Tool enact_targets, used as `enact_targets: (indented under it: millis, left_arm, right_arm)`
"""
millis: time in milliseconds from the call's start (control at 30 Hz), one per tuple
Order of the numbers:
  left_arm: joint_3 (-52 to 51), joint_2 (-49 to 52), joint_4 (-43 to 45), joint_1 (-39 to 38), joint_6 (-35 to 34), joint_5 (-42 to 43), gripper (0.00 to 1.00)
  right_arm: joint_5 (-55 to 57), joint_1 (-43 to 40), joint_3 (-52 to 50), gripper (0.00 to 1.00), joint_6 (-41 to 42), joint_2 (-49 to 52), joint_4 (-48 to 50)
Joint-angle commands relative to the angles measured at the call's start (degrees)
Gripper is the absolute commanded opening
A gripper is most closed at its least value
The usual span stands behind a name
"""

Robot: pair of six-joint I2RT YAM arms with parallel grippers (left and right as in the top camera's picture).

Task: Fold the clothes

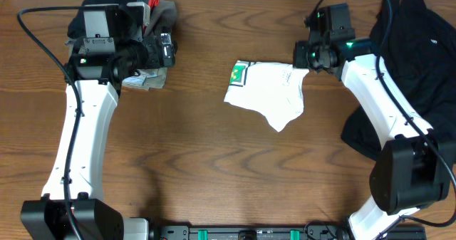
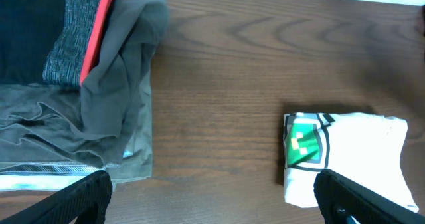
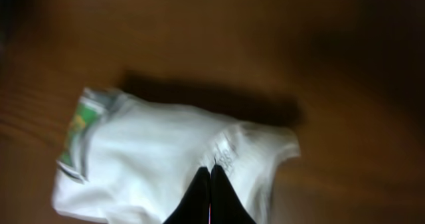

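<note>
Overhead, we see the T-shirt (image 1: 265, 92) bundled mid-table (image 1: 214, 169), with the right gripper (image 1: 306, 65) at its far corner. Only the left wrist view shows the left gripper (image 2: 212, 191) spread wide, beside a garment pile (image 2: 99, 104). The right wrist view shows fingers (image 3: 199, 201) pressed together over white cloth; we cannot confirm a pinch.

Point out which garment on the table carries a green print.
The white T-shirt mid-table, folded small, with the green print at its left end in the overhead view. The olive-grey pile at top left and the black garment at right show none.
</note>
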Motion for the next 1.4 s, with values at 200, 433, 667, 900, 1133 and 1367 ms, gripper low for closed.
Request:
enact_targets:
  millis: [200, 433, 667, 900, 1133, 1367]
  left_arm:
    - [0.15, 0.85, -0.66, 0.24, 0.59, -0.74, 0.98]
    - [-0.13, 0.92, -1.03, 0.24, 1.05, -0.74, 0.98]
    - [-0.46, 1.97, -1.55, 0.15, 1.2, -0.11, 0.98]
    - [-0.46, 2.71, -3.78, -5.57, 9.18, 0.79, 0.98]
    - [-0.46, 9.07, -6.29, -15.45, 13.6, 0.81, 0.98]
    - [-0.46, 18.73, -4.5, -21.33, 12.5, 3.3, 0.83]
  right_arm:
    - [-6.16, 3.21, -0.17, 0.01, -6.69, 12.41, 0.63]
    - [-5.2, 2.58, -0.17, 0.01, -6.62, 17.44, -1.57]
    - [-10.27, 0.61, 2.12, 0.01, -6.67, 13.75, -0.76]
    - [-13.33, -4.09, 6.97, 0.74, -4.68, 0.72, -2.29]
    - [-13.07, -10.51, 7.26, 0.79, -4.72, -6.29, -3.74]
    - [-9.86, -11.78, 6.12, 0.5, -4.83, -5.81, -8.13]
